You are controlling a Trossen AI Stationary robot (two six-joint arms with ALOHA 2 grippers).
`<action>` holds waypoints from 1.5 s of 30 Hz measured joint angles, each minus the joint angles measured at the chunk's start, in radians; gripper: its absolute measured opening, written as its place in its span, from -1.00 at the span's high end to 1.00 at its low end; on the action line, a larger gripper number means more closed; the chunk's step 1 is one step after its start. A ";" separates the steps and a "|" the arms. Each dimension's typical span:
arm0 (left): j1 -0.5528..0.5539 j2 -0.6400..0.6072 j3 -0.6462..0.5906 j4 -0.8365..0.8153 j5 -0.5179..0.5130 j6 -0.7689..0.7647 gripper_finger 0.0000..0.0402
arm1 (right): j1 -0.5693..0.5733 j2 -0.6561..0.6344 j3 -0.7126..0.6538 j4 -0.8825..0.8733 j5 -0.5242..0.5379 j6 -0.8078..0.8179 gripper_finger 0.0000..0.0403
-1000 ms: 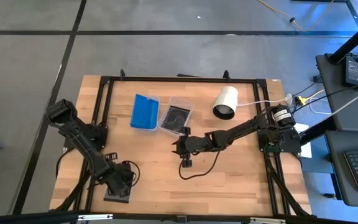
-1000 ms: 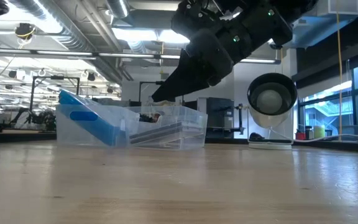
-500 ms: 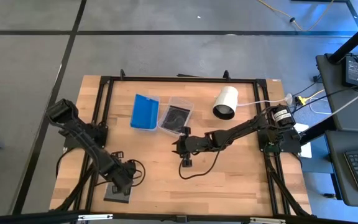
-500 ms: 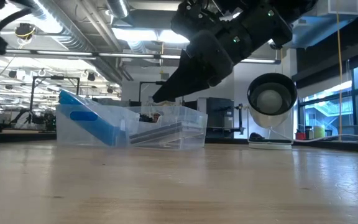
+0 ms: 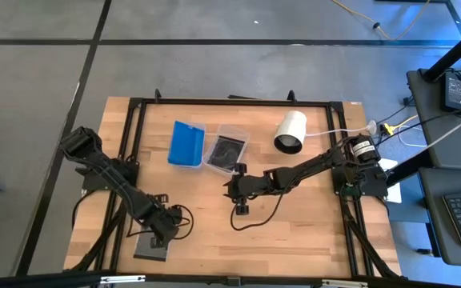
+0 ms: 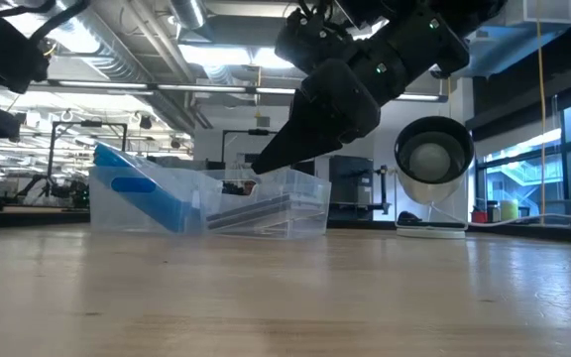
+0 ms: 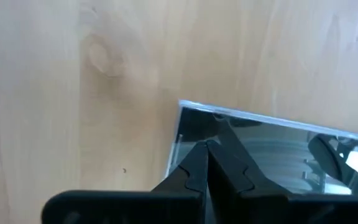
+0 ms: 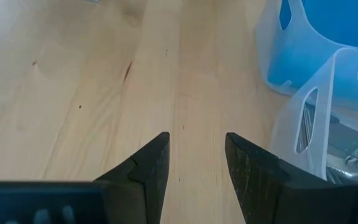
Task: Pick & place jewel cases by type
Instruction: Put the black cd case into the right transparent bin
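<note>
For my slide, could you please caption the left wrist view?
Left hand shut over a dark case on the table.

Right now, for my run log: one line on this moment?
left pincer: shut at dark jewel case edge | right pincer: open, empty, beside tubs

The left gripper (image 5: 164, 226) is drawing sideways away from the dark jewel case (image 5: 152, 247) over which it was sitting a second ago: in the high view more of that case is now lying uncovered on the near side of the claw, and the case itself is resting flat on the table (image 5: 294, 232). The fingers (image 7: 197, 171) have closed and are now pressing together with nothing between them, the case edge lying beneath their tips. In the low view the left arm (image 6: 3, 50) is moving sideways into sight at the upper corner.
</note>
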 joint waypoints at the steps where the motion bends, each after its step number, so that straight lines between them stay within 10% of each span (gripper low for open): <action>1: 0.003 0.000 0.000 0.000 -0.003 0.000 0.99 | 0.000 0.000 0.000 0.000 0.000 0.000 0.21; 29: 0.028 0.078 0.003 0.055 -0.028 0.103 0.98 | 0.000 0.000 0.000 -0.009 0.000 0.002 0.21; 45: 0.215 0.116 -0.003 0.352 -0.267 0.498 0.98 | 0.005 -0.001 0.000 -0.221 0.000 0.082 0.21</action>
